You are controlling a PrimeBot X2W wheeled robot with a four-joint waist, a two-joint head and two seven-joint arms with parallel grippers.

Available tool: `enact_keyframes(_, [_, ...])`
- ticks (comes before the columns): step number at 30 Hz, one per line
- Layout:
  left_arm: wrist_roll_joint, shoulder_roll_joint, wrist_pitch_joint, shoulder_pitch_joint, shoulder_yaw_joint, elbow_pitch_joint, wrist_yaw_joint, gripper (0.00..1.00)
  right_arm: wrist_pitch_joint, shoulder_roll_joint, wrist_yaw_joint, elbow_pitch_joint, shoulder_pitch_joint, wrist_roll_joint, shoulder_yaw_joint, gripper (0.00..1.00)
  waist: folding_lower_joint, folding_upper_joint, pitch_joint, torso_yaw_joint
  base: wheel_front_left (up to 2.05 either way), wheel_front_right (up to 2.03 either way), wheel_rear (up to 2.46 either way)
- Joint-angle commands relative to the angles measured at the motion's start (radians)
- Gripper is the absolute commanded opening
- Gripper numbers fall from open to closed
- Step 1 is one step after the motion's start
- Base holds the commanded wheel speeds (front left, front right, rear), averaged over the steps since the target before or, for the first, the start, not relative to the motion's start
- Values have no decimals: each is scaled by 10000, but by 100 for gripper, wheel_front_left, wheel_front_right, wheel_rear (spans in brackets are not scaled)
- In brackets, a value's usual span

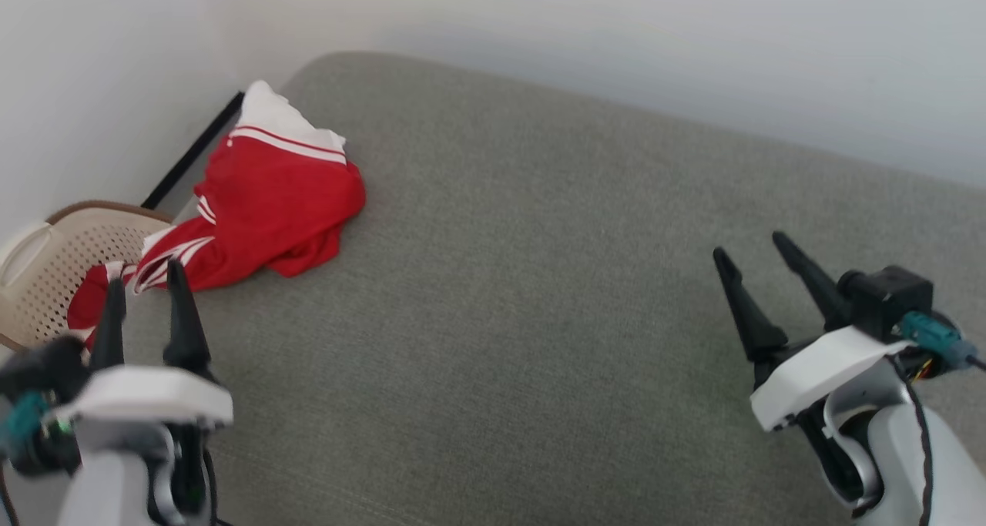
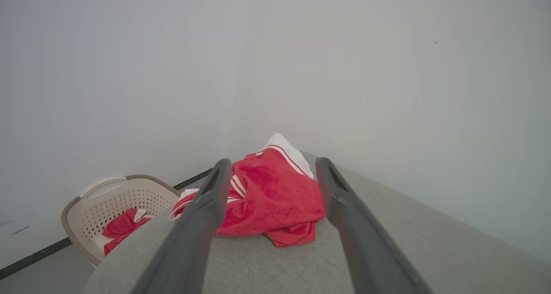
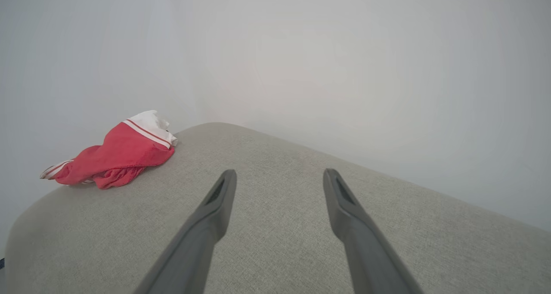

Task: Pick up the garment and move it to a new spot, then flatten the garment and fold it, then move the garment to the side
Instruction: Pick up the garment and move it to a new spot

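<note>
The garment (image 1: 266, 202) is a red shirt with white striped trim, lying crumpled at the far left corner of the grey cushioned surface (image 1: 539, 295); part of it reaches the left edge. It also shows as the garment (image 2: 275, 199) and the garment (image 3: 120, 152). My left gripper (image 1: 146, 276) stands open just short of the garment's near edge, with nothing between its fingers. In the left wrist view the left gripper (image 2: 271, 165) frames the heap. My right gripper (image 1: 751, 245) is open over bare fabric far to the right; the right gripper (image 3: 280, 173) holds nothing.
A beige perforated laundry basket (image 1: 46, 272) stands on the floor beside the surface's left edge, with red cloth in the basket (image 2: 103, 203). Pale walls close the back and left, with a dark strip (image 1: 192, 150) at the floor. The surface's corners are rounded.
</note>
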Motion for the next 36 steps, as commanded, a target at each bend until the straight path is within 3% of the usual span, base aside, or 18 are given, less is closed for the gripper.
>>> enact_keyframes(1, [-116, 110, 80, -422, 2, 163, -64, 100, 73, -60, -3, -121, -149, -87, -47, 100, 0, -1, 303, -88, 0, 0, 0])
enact_keyframes(11, [-530, 834, 134, -3418, 257, 2503, -524, 100, 620, -508, -3, -1051, -946, -277, -144, 100, 0, -1, 1918, -669, 0, 0, 0])
enact_keyframes(25, [-650, 1567, 258, -7128, -2, 7297, -983, 100, 1289, -916, -3, -2620, -1859, -419, -96, 100, 0, -1, 3820, -1396, 0, 0, 0])
enact_keyframes(29, [-752, 1607, 684, -8062, -32, 8759, -786, 100, 1618, -1007, -3, -3261, -2086, -482, -94, 100, 0, -1, 4250, -1556, 0, 0, 0])
enact_keyframes(36, [-808, 1730, 1646, -8667, -98, 9893, -368, 100, 2049, -1136, -3, -3881, -2202, -493, -20, 100, 0, -1, 4562, -1704, 0, 0, 0])
